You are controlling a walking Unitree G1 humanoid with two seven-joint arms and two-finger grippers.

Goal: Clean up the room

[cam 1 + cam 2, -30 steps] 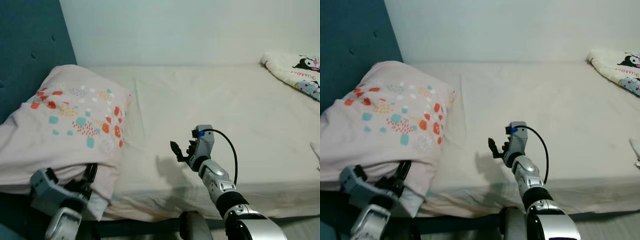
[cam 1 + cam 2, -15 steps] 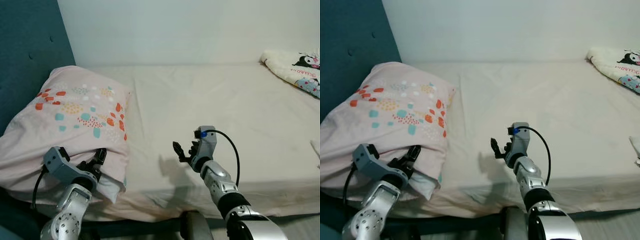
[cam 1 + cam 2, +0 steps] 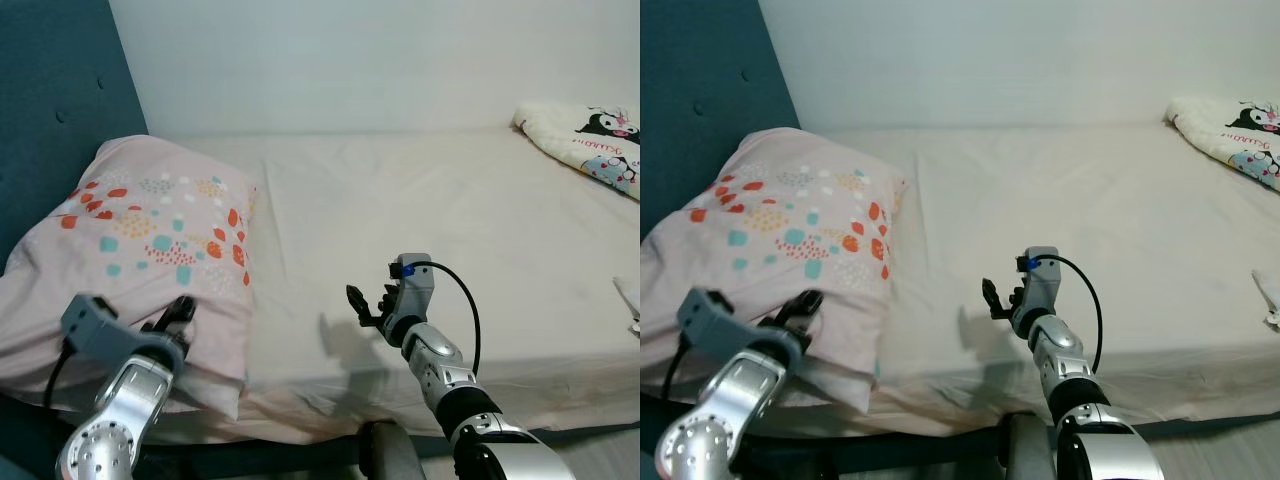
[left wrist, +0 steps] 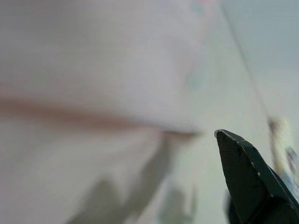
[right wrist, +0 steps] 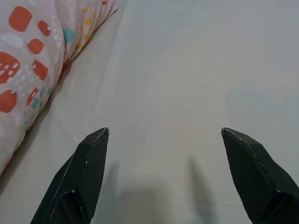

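Right gripper (image 3: 365, 302) hovers above the cream bed sheet (image 3: 470, 210), fingers spread apart, arm reaching forward. Left gripper (image 3: 178, 312) sits at the near edge of the one pale pink pillow with red and teal spots (image 3: 140, 235); can't tell its finger state. One white cartoon-print blanket (image 3: 585, 140) at the far right corner.

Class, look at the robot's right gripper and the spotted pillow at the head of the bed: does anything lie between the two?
Nothing visible does. The right gripper, fingers open, hovers over bare bed sheet, and only that sheet separates it from the spotted pillow. The left gripper is already at the pillow's near edge.
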